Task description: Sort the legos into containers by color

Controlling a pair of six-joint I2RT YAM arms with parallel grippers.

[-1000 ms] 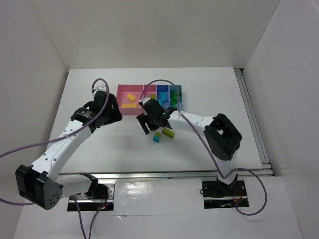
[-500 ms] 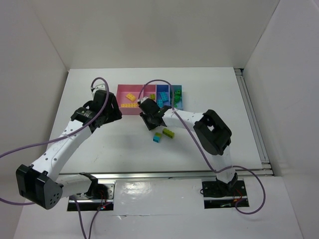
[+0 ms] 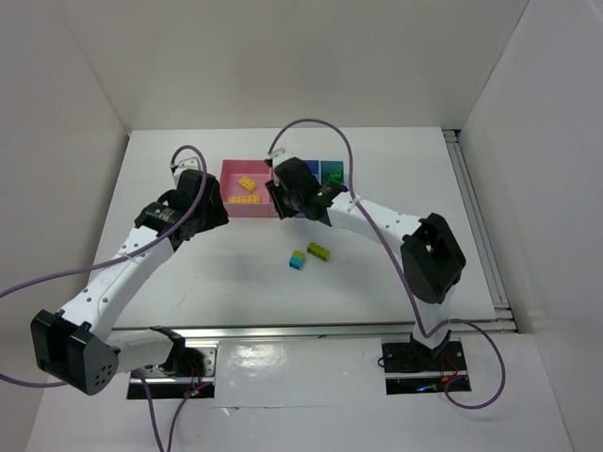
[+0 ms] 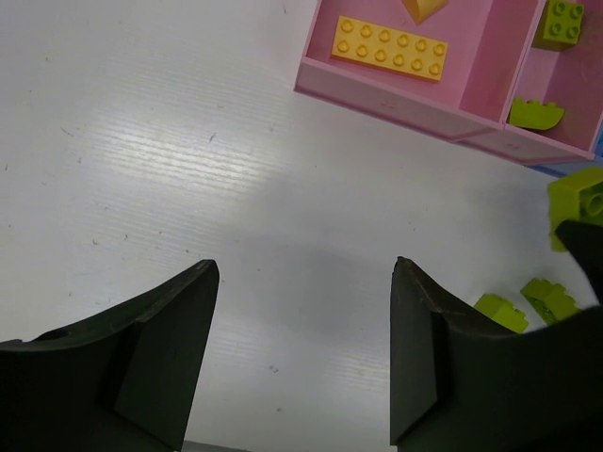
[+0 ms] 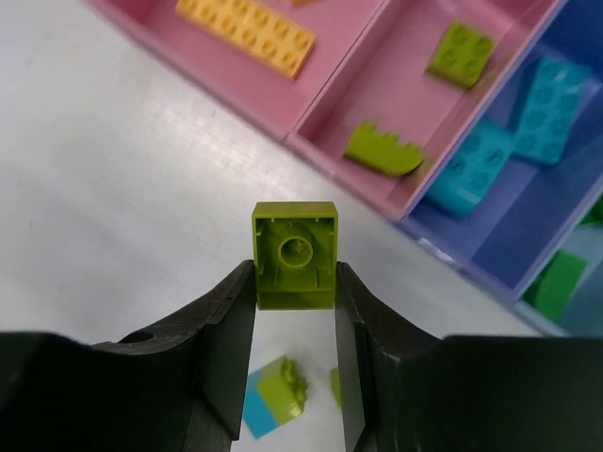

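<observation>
the right end effector (image 5: 295,287) is almost closed, its two dark fingers pinching a small lime green square plastic brick (image 5: 294,247) by its flat side walls, hollow underside toward the wrist camera. by its look the brick is light, rigid and smooth: a squeeze should not deform it, but caught only near its lower edge it could pivot or slip, so the flat opposite walls are the right place to hold. just ahead and right of the end effector lies the narrow pink plastic bin (image 5: 400,99) with two lime pieces (image 5: 382,151). ahead-left, the wide pink bin (image 5: 334,33) holds a yellow studded plate (image 5: 247,36), and farther right the blue-violet bin (image 5: 528,198) holds cyan bricks (image 5: 551,94). below, on the white desk (image 5: 113,188), lies a cyan-and-lime stacked brick (image 5: 275,397). a second ago this end effector hung open over the loose bricks; now it has closed and lifted toward the bins. the left end effector (image 4: 301,348) stands wide open, empty, unmoved.
</observation>
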